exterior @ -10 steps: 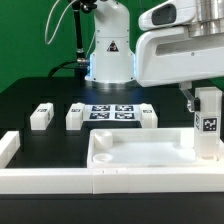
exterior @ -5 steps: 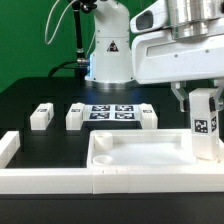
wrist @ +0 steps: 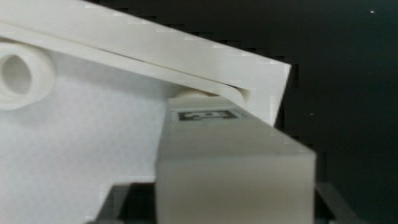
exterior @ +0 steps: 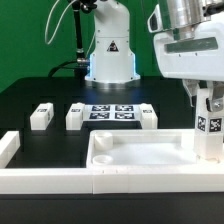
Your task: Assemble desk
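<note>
Marker board (exterior: 112,112), border wall (exterior: 45,179), black table (exterior: 40,92)

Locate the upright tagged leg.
On the exterior view's right, the upright leg is in the claw at the right-hand end of the desk panel. The other three legs lie farther back beside the marker board.

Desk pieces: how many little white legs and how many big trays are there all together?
Little white legs: 4 (three loose, one in the claw)
Big tray: 1
Total: 5
</note>
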You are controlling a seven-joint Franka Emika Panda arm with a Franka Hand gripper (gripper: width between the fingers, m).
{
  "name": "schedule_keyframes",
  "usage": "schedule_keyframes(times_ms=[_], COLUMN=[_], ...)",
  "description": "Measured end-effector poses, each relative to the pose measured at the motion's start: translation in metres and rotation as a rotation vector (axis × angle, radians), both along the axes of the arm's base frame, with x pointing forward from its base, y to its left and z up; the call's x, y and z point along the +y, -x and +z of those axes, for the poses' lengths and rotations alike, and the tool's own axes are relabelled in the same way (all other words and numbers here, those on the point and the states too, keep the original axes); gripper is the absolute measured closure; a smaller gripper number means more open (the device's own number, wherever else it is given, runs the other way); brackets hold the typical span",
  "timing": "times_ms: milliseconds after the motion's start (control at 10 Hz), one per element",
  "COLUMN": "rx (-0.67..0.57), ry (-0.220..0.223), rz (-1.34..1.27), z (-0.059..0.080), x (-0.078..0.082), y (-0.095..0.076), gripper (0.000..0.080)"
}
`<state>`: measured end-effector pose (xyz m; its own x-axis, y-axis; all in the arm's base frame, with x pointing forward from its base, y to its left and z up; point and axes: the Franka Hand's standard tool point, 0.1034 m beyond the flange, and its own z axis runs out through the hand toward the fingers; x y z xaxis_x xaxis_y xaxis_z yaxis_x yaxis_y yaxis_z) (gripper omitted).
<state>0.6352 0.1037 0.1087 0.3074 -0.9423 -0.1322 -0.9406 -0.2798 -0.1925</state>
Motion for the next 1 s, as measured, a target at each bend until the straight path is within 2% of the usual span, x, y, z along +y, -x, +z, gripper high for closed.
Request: schedule_keyframes(times_ms=[100, 200, 300, 400, 700, 800, 900, 1000], rx=[-0.008, -0.002, -0.018, -0.031, -0.068, -0.087, -0.109, -0.121], ry=[0.017, 0.031, 0.044, 0.051, 0.070, 0.094, 0.155, 0.171], rz=[0.107, 0.341, 0.512, 0.684, 0.856, 0.996, 1.233, 1.322], z=[0.0000, 0.0038, 0.0060, 0.0037, 0.0033, 0.0033, 0.0039, -0.0003], x=[0.0004, 0.0040, 0.0071, 0.0082, 0.0074, 0.0065, 0.0051, 0.0101], y=[0.0010, 0.0026, 0.0011, 0.0049, 0.0044, 0.0041, -0.0014, -0.0044], gripper=[0.0433, 0.0259, 0.0259, 0.0169, 0.0151, 0.0151, 0.0151, 0.0151])
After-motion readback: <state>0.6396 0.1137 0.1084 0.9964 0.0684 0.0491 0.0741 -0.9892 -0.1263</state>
